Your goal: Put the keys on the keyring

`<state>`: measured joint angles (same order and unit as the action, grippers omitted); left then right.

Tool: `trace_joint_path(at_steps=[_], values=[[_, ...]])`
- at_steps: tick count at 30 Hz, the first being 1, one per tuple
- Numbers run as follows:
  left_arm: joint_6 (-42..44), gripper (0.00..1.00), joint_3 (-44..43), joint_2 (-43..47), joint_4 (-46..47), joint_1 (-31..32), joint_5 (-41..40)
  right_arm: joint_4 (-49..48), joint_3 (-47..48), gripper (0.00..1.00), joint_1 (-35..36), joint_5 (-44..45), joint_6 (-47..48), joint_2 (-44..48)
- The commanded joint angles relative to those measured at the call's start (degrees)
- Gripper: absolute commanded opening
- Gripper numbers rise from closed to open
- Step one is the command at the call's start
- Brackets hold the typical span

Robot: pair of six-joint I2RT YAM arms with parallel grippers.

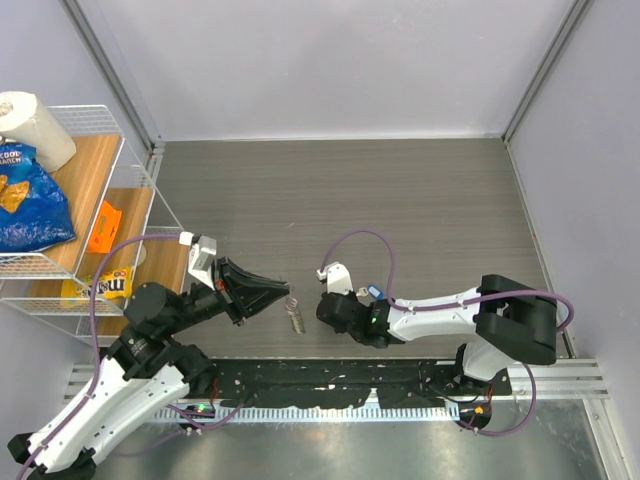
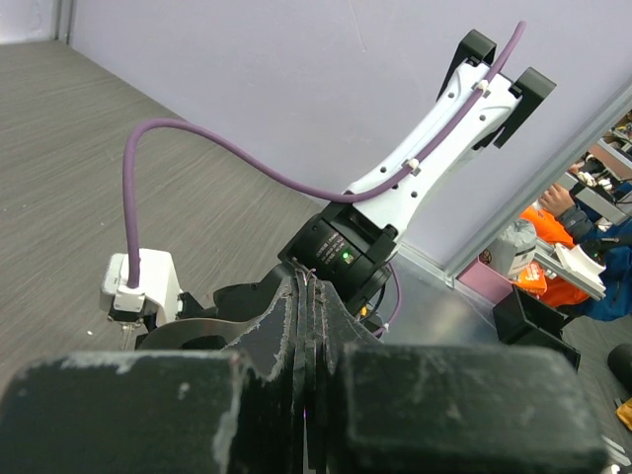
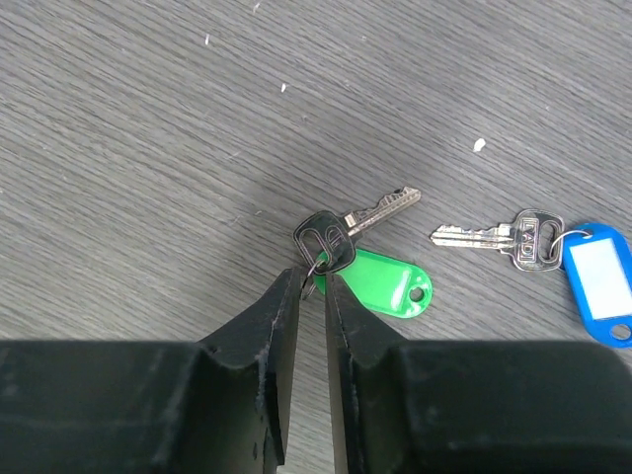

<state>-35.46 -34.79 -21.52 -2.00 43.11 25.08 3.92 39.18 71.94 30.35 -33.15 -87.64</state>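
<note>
Jaws of the right gripper (image 3: 313,278) stand slightly apart astride the loop of the green-tagged key (image 3: 326,241), blue-tagged key (image 3: 528,240) to their right, keyring (image 1: 295,314) hanging from the clamped left gripper (image 1: 283,290): apparently the grasp of key 1 of 2, calling for a firm pinch.

Two small metal keys: one green-tagged silver key (image 3: 341,237), one blue-tagged silver key (image 3: 528,240). One grey-beige strap keyring (image 1: 295,316).

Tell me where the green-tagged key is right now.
In the right wrist view, the green-tagged key lies on the table at the right gripper's fingertips, left of the blue-tagged key.
</note>
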Motion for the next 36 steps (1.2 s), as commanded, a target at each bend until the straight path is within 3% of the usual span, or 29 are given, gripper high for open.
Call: trace_joint_path(at_steps=[1,9,14,18,26,36], values=[[0.22,0.0,-1.07,-0.28,2.97,0.04,0.41,-0.58,0.55,0.22,0.3,3.75,-1.4,-1.13],[0.04,0.0,-0.99,-0.1,2.79,0.04,0.32,-1.02,-0.15,0.05,0.3,5.33,-1.04,-1.05],[-0.05,0.0,-1.07,-0.28,2.88,0.04,0.49,-2.43,-2.61,0.05,0.39,4.81,2.02,3.95],[-0.04,0.0,-1.16,-0.19,2.79,0.04,0.76,-1.99,-4.46,0.05,0.39,2.27,6.67,14.47],[-0.13,0.0,-1.95,-0.72,3.05,0.04,3.04,6.86,-1.57,0.05,0.39,-10.47,17.84,33.21],[0.22,0.0,-3.71,-2.56,4.37,0.13,9.1,17.43,11.0,0.05,0.39,-35.42,28.75,41.75]])
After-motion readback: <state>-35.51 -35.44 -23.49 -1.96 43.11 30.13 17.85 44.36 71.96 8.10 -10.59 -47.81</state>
